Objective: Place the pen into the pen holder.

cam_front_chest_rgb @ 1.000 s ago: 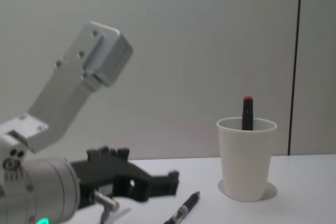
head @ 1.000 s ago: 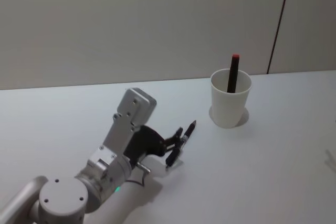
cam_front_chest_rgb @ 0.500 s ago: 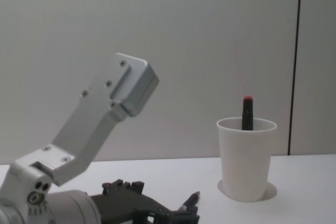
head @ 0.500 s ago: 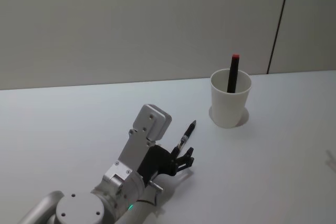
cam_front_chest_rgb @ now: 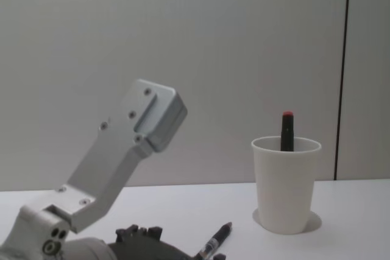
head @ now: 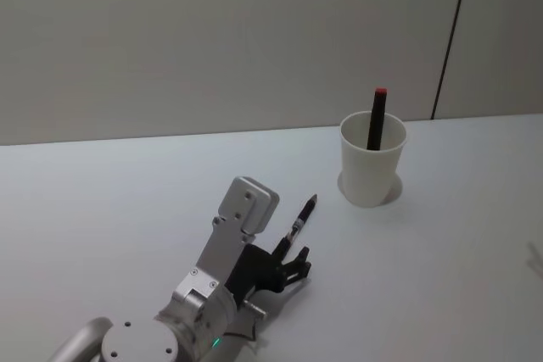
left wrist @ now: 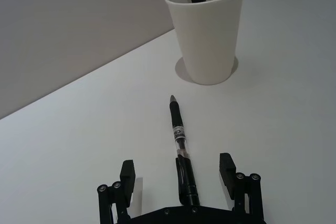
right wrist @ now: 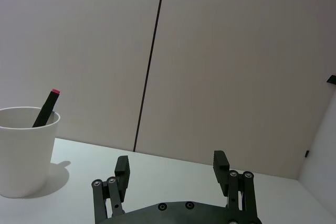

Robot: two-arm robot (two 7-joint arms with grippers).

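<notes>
Left wrist view: straddles pen [left wrist: 178,129] with left gripper [left wrist: 177,165], jaws wide; right wrist view: holds right gripper [right wrist: 170,161] right of pen holder [right wrist: 23,150], jaws wide.

Hidden inside pen holder [head: 372,174]: lower part of red-tipped marker [head: 377,118]. Cut by chest view's bottom edge: near end of pen [cam_front_chest_rgb: 216,242], fingers of left gripper [head: 293,258].

Left gripper [head: 293,260] at the pen [head: 304,212]
</notes>
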